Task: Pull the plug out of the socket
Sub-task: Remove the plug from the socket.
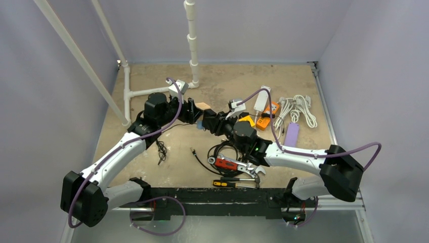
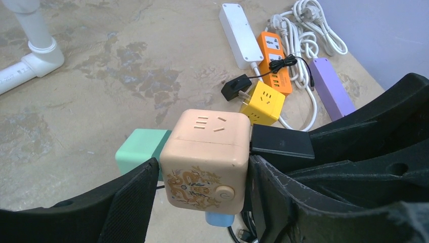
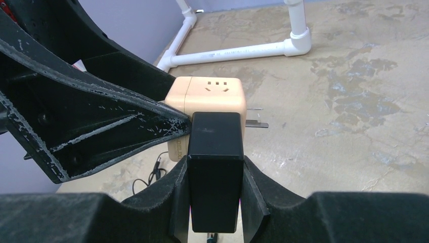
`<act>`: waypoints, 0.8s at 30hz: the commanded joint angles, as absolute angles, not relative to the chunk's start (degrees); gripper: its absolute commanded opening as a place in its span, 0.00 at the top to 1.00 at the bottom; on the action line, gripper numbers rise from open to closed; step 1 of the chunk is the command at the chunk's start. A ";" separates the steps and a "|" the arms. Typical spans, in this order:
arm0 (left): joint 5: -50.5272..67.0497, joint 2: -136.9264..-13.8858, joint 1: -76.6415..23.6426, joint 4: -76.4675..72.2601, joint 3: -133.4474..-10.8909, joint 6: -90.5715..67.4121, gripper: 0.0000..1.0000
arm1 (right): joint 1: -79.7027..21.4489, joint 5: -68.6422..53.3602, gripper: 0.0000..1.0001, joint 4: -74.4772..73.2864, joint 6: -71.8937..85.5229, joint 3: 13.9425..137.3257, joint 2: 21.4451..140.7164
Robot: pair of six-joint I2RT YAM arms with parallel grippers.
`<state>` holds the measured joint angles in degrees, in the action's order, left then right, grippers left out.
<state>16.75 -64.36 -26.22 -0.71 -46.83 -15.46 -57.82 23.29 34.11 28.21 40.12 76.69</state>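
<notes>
Plug (image 3: 214, 167) pins hidden against socket cube (image 3: 212, 96) (top view: both too small).

Three power strips (image 2: 242, 36) (image 2: 274, 63) (image 2: 331, 88), two black plugs (image 2: 281, 143) (image 2: 235, 88), one beige cube socket (image 2: 207, 157)

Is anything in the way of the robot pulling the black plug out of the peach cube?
Nothing visible is. The right gripper clamps the black plug in its jaws, and the left gripper holds the peach cube socket that the plug sits in. The pull-out side, back toward the right arm, looks free.
</notes>
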 commanded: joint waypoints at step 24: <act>17.62 -65.98 -26.19 -3.65 -48.00 -16.88 0.87 | -54.01 7.04 1.00 49.02 32.60 35.41 69.53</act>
